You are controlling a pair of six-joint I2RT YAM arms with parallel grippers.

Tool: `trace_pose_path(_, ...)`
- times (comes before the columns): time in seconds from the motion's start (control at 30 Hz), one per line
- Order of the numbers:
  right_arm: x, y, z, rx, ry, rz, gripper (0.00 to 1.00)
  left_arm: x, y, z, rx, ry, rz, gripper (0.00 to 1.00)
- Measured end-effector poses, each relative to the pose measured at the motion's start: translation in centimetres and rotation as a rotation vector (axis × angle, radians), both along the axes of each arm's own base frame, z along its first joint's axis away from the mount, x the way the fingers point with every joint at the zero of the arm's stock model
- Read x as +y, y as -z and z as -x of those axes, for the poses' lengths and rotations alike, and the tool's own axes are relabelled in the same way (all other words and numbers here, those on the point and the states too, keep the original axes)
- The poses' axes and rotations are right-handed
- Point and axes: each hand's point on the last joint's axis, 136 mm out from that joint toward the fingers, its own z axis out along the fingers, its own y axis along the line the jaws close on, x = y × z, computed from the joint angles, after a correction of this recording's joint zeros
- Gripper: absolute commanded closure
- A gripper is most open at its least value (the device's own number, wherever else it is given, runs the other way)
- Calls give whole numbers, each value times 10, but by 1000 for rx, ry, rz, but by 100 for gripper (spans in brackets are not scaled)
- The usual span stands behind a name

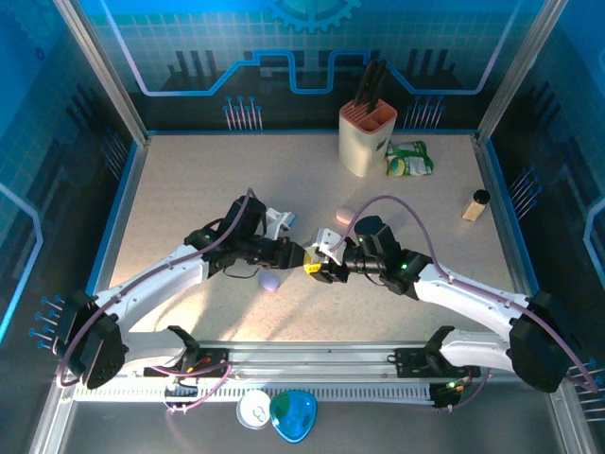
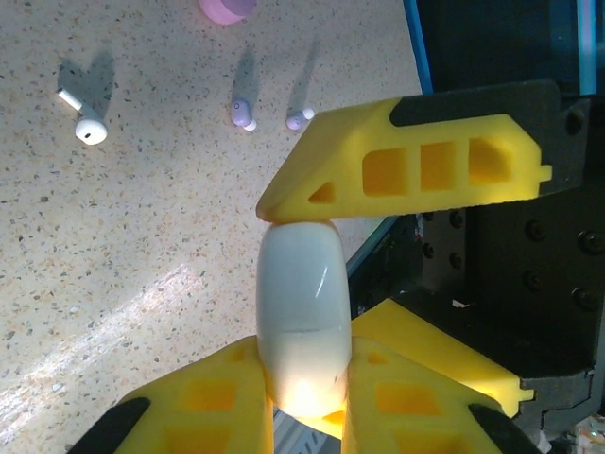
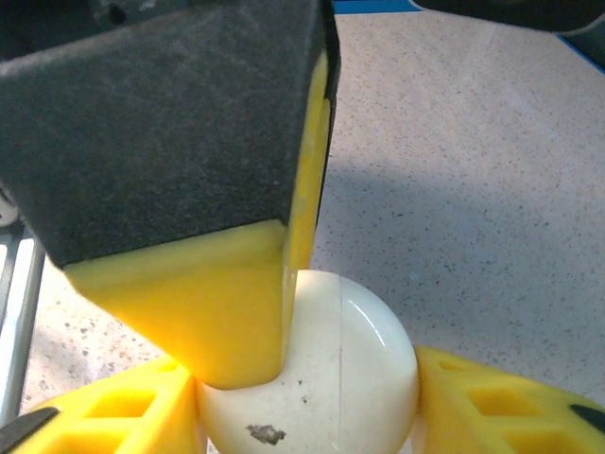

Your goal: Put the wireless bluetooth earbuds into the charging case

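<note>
Top view first: the left gripper (image 1: 304, 257) and right gripper (image 1: 319, 269) are seen meeting tip to tip a little on the near side of the desk's (image 1: 189, 180) middle, with their yellow fingers bunched together. A lilac case (image 1: 270, 282) is parked on the desk just beside them, on the near-left side. A pink case (image 1: 345, 216) lies just behind the right gripper, toward the far edge. A knife block (image 1: 367, 140) is stood at the far edge, right of middle, with a green packet (image 1: 409, 159) right next to it. A small bottle (image 1: 475, 204) is tucked near the right edge.

Left wrist view: a white case (image 2: 301, 312) is pinched at its lower end between the left gripper's own fingers (image 2: 194, 407), which are pressed tight onto it. One right-gripper finger is laid against the case's top end. The earbuds are found loose on the bare desk beyond. A white earbud (image 2: 90, 128) sits off on its own, while a lilac earbud (image 2: 244, 113) and a second lilac earbud (image 2: 301, 118) are near each other but not touching.

Right wrist view: the white case is sat between the right gripper's own fingers (image 3: 510, 411), one on each side and right up against it. Whether it's actually being squeezed or just flanked can't be told. A left-gripper finger is pressed onto the case from the upper left.
</note>
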Motion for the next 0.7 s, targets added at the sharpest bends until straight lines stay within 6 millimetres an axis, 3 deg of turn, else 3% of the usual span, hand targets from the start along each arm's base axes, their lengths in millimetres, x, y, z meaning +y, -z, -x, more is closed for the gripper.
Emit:
trace_pose_path(0.07, 0, -4, 0, -6, 0, -11, 20, 0, 0, -1, -15, 1, -3, 81)
trace_pose_path(0.17, -3, -18, 3, -12, -8, -51, 14, 0, -3, -2, -83, 11, 16, 87)
trace_pose_path(0.43, -29, -68, 2, 16, 15, -219, 13, 1, -25, -8, -456, 27, 155, 94)
trace_pose_path(0.7, -41, -93, 4, 126, 28, -311, 16, -6, -56, -5, -854, 103, 212, 92)
